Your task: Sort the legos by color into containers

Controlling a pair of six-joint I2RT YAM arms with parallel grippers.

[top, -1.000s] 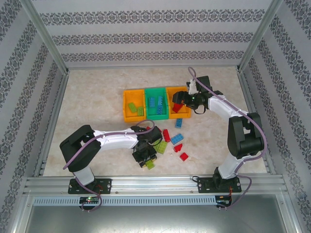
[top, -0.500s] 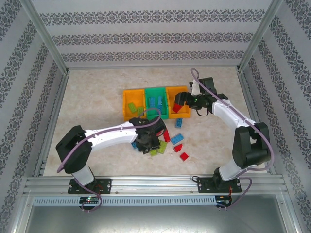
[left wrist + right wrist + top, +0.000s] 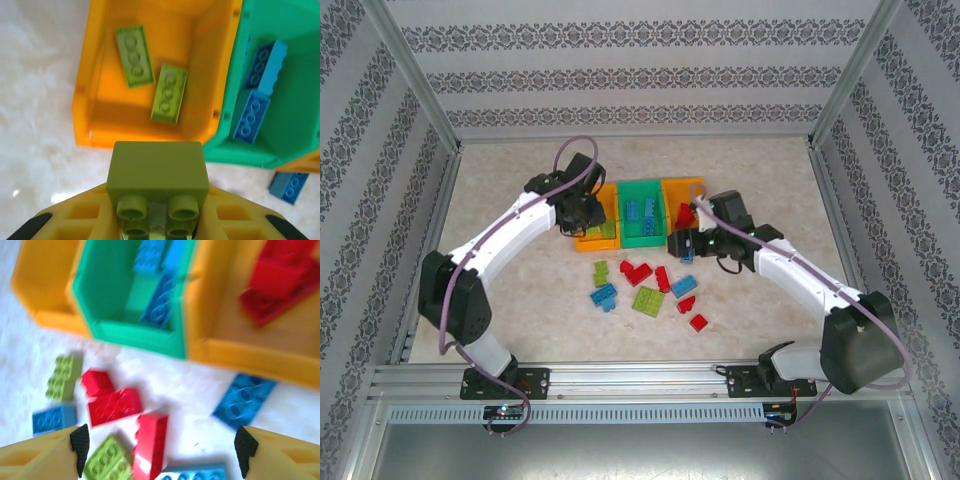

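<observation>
- My left gripper (image 3: 157, 225) is pinching a light green brick (image 3: 157, 170). The brick's studs face the wrist camera, and it sits just short of the near wall of the left orange bin (image 3: 82, 110).
- Two light green bricks (image 3: 134, 56) already lie flat on that bin's floor. Blue bricks (image 3: 252, 112) lie in the green bin (image 3: 235, 150) next to it.
- I judge the brick light, rigid and not fragile, but its plastic is smooth. It should hold best clamped across two flat side walls rather than on the studs, and a gentle squeeze ought to be enough.
- A short drop into the bin should not harm it. It could bounce off the bricks already there.
- My right gripper (image 3: 162, 444) is spread wide and holds nothing. It hangs over the loose bricks on the table (image 3: 520, 190), with a red brick (image 3: 150, 445) between its fingers and an L-shaped red one (image 3: 107, 400) beside it.
- Half a second ago my left gripper was low among the loose pile. Now it is up beside the left orange bin with the brick.
- My right gripper was over the right orange bin (image 3: 240, 357) open and empty. It has since pulled back in front of the bins, and red bricks (image 3: 280, 280) rest in that bin.
</observation>
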